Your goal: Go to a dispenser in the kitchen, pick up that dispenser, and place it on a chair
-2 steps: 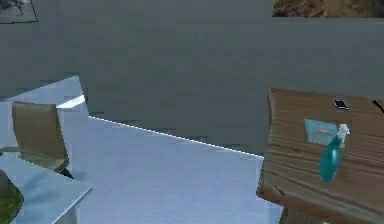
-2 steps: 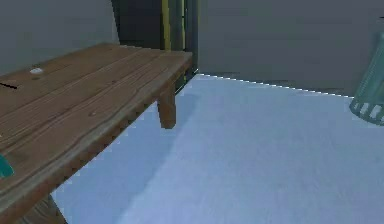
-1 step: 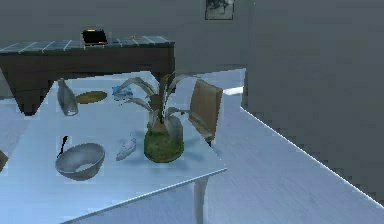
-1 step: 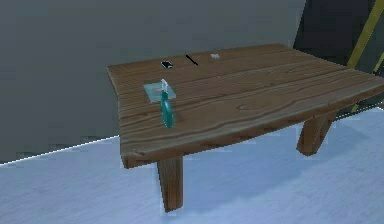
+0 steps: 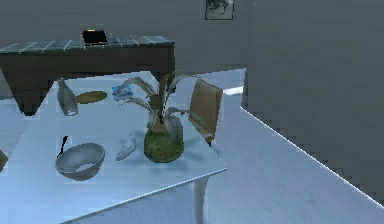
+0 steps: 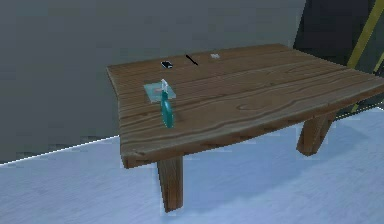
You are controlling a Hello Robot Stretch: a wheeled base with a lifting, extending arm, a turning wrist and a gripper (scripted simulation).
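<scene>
Since the teal dispenser stands upright on the wooden table, close to one end's edge, the base should line up squarely with it before any reaching; the jaws' state cannot be told.

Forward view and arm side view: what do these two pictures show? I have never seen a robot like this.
Both pictures come from cameras on a wheeled robot with one reaching arm, working in a simulated house. The forward view looks ahead and slightly down. It shows a white table carrying a metal bowl, a green vase with a plant, a plate and a grey jug. A tan chair stands at its far side. The arm side view looks out to the side where the arm reaches. There a wooden table bears a teal dispenser bottle, likely the thing to fetch.
</scene>
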